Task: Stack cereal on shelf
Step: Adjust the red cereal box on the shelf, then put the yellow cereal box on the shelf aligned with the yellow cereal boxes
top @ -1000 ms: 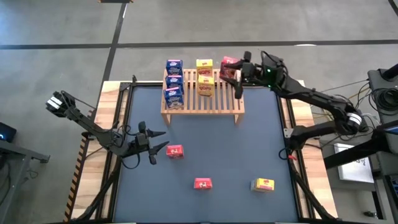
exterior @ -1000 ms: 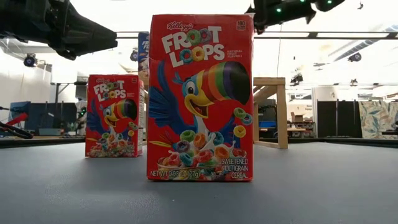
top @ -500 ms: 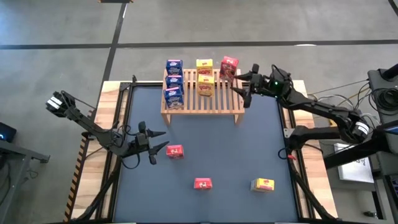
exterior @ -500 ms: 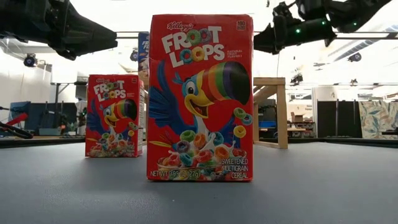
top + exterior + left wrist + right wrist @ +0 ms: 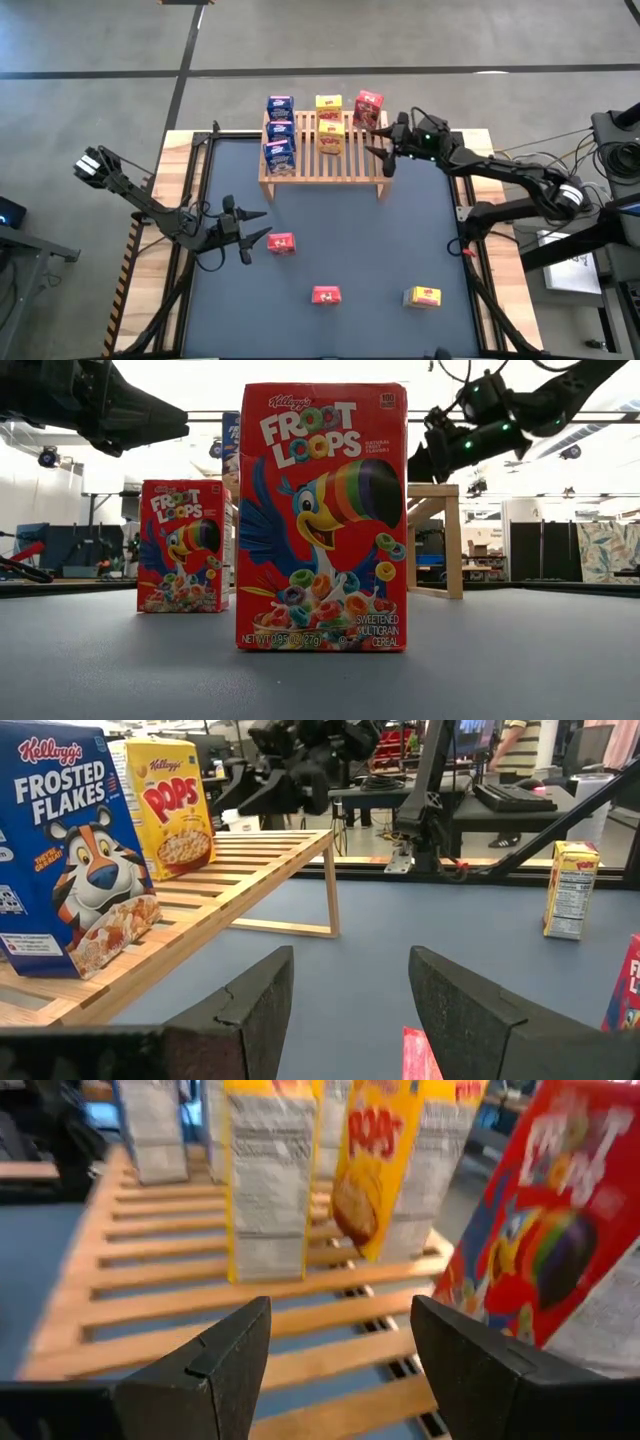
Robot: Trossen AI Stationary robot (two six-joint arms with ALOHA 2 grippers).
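Standing on the slatted wooden shelf [image 5: 325, 160], glossy cardboard cereal boxes [image 5: 279, 130]; both claws gape empty.

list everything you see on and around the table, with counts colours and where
blue cereal boxes: three, blue, in a row on the shelf's left side
yellow cereal boxes: two on the shelf's middle, one on the mat, front right
red cereal boxes: one on the shelf's right rear corner, two on the mat
shelf: one, light wood, slatted, at the table's far edge
table: one, dark mat, wooden border
left pincer: open, beside a red box on the mat
right pincer: open, empty, over the shelf's right end
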